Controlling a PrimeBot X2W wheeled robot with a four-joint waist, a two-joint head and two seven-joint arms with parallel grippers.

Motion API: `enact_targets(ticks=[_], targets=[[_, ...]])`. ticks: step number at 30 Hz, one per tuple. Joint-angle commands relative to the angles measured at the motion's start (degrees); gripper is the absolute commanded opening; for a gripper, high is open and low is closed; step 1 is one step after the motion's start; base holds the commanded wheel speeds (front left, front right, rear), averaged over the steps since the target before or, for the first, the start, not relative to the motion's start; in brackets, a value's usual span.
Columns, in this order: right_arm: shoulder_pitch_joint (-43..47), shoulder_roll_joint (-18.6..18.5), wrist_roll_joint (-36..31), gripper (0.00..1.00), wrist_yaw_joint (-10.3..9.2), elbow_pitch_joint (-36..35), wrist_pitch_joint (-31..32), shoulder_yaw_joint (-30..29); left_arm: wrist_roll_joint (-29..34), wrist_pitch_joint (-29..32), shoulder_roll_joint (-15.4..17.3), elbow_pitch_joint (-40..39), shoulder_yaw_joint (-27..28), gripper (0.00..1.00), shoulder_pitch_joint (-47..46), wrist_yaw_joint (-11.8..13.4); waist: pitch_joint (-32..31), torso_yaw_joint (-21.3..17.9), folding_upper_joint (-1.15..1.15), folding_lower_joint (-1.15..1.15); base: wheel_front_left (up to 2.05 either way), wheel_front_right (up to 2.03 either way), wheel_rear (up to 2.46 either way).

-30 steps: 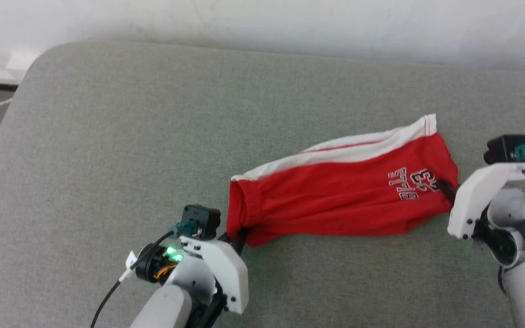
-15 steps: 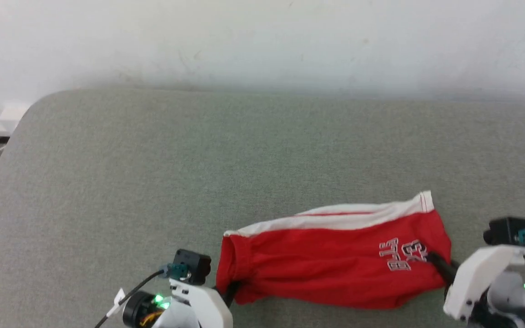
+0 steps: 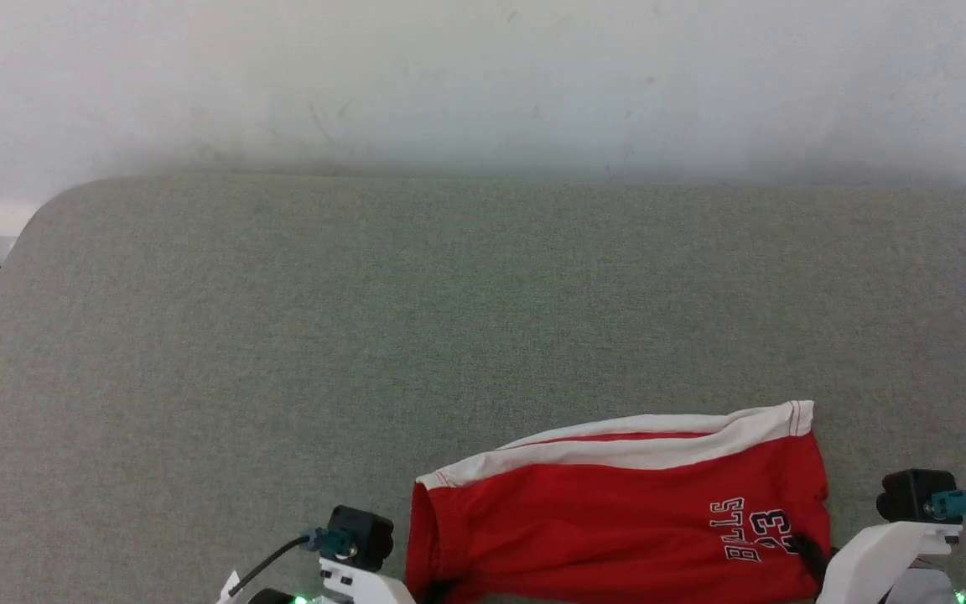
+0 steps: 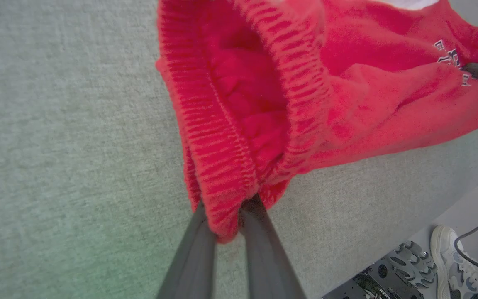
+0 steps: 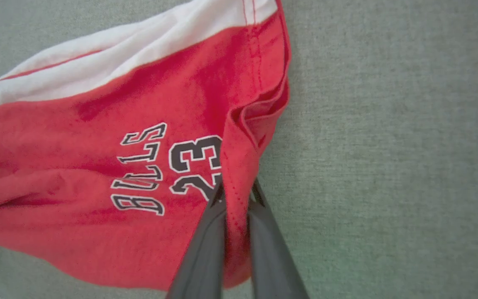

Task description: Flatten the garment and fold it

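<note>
The garment (image 3: 617, 520), red shorts with a white side stripe and "BULLS 23" lettering, lies stretched left to right on the grey-green table (image 3: 324, 335) near its front edge. At the garment's left end my left gripper (image 3: 438, 589) is shut on the gathered waistband (image 4: 222, 166); the left wrist view has the two fingers pinching that band at the left gripper (image 4: 227, 216). My right gripper (image 3: 803, 547) is shut on a fold of the leg hem beside the lettering (image 5: 156, 166), as the right wrist view confirms at the right gripper (image 5: 237, 195). The waistband opening gapes.
A pale wall (image 3: 483, 75) runs behind the table. The table's rounded left corner (image 3: 38, 218) drops to a floor with cables. In the left wrist view the front edge (image 4: 430, 195) is close, with a white shoe (image 4: 454, 261) on the floor below.
The whole picture has shifted as the camera tilted up, so garment and grippers now sit at its bottom edge. Both grippers keep their hold. The lettering end has turned and the cloth lies flatter.
</note>
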Motion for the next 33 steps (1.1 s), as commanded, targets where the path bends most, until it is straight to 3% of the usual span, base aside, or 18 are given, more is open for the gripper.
enact_targets(ticks=[1, 2, 10, 19, 23, 27, 33], targets=[[-0.34, -0.29, -0.67, 0.43, -0.11, 0.34, -0.59, 0.01, -0.01, -0.11, 0.04, 1.03, -0.29, 1.0, -0.15, -0.15, -0.05, 0.19, -0.01, 0.0, 0.0, 0.0, 0.0], [-0.55, -0.45, -0.98, 1.0, -0.11, 0.69, -1.11, -0.09, 0.17, -0.51, -0.02, 1.33, -0.39, 1.0, -0.31, -0.15, -0.2, 0.36, -0.01, 0.0, 0.0, 0.0, 0.0], [-0.9, -3.72, -1.64, 1.0, -0.11, -2.09, -4.32, 1.25, -0.23, -5.41, 0.15, -0.64, 0.77, 1.0, 0.73, -0.06, -3.32, 1.43, -0.01, 0.0, 0.0, 0.0, 0.0], [0.59, -6.45, -0.95, 1.0, -0.11, -8.11, -7.05, 1.9, -1.53, -11.93, 0.7, -12.3, 5.46, 1.0, 3.99, 2.57, -5.01, 2.93, -0.01, 0.0, 0.0, 0.0, 0.0], [1.61, -7.35, -1.69, 1.0, -0.11, -8.64, -8.26, 2.39, 3.65, -23.11, 1.33, -14.74, 8.34, 1.0, 2.57, 4.44, -4.86, 3.52, -0.01, 0.0, 0.0, 0.0, 0.0], [2.27, -8.02, -3.2, 1.0, -0.11, -8.42, -8.83, 2.54, 8.36, -34.71, 0.31, -12.34, 11.09, 1.0, 1.86, 7.71, -4.53, 3.79, -0.01, 0.0, 0.0, 0.0, 0.0], [2.62, -6.56, -5.0, 1.0, -0.11, -6.5, -7.14, 0.43, 14.56, -36.81, -1.18, -10.41, 13.56, 1.0, 2.47, 9.12, -3.39, 4.31, -0.01, 0.0, 0.0, 0.0, 0.0]])
